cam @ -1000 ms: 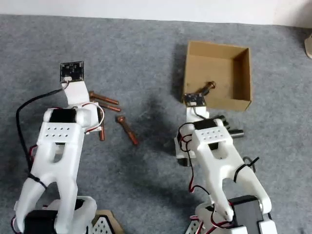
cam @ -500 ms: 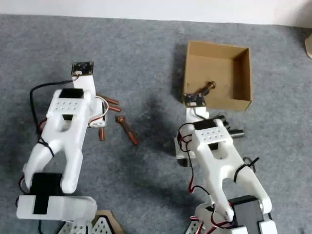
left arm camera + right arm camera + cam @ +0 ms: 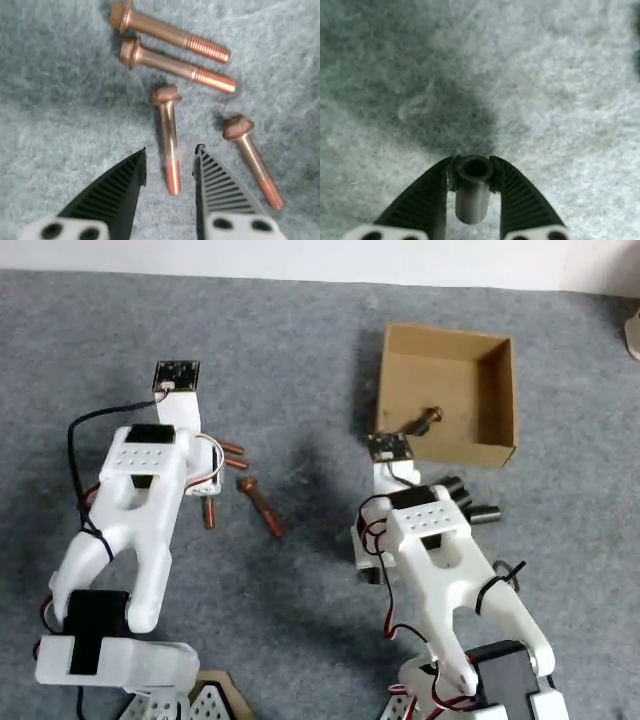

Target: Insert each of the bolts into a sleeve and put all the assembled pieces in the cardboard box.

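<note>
Several copper bolts lie loose on the grey carpet. My left gripper [image 3: 170, 149] is open just above them, with one bolt [image 3: 167, 132] lying between its fingers. Two more bolts [image 3: 172, 37] lie side by side beyond it and another bolt [image 3: 251, 160] lies off to one side. In the high view the left arm [image 3: 140, 480] covers part of this bolt cluster [image 3: 262, 506]. My right gripper [image 3: 472, 160] is shut on a dark sleeve [image 3: 472, 192], held above bare carpet. The cardboard box [image 3: 497, 390] stands at the back right with one assembled piece [image 3: 425, 423] inside.
Three dark sleeves [image 3: 455, 486] lie on the carpet just in front of the box, beside the right arm [image 3: 430, 540]. Open carpet stretches between the two arms and behind the bolts. A pale object [image 3: 633, 335] sits at the far right edge.
The left arm has swung right and come down over the bolts. The right arm has barely moved.
</note>
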Controlling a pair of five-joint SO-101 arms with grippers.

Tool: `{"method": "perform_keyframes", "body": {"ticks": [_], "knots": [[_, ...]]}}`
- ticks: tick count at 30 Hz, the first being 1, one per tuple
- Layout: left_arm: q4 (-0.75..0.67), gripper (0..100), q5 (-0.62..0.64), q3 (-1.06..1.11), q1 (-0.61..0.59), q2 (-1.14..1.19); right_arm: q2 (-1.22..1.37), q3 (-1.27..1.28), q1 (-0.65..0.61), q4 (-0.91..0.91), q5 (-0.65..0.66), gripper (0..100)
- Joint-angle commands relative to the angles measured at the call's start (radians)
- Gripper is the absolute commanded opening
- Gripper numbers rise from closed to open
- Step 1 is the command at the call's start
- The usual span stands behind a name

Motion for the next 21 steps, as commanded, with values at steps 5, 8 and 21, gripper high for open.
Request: {"method": "perform_keyframes", "body": {"ticks": [5,8,21], "knots": [[-0.048,17,0.051,-0.021,0.015,0.041,-0.051,-0.004,-0.007,-0.008,0.009,0.5],[-0.043,16,0.068,-0.082,0.015,0.140,-0.051,-0.004,-0.007,-0.008,0.009,0.5],[-0.011,16,0.124,-0.269,0.019,0.377,-0.051,-0.002,-0.007,-0.007,0.009,0.5]]}}
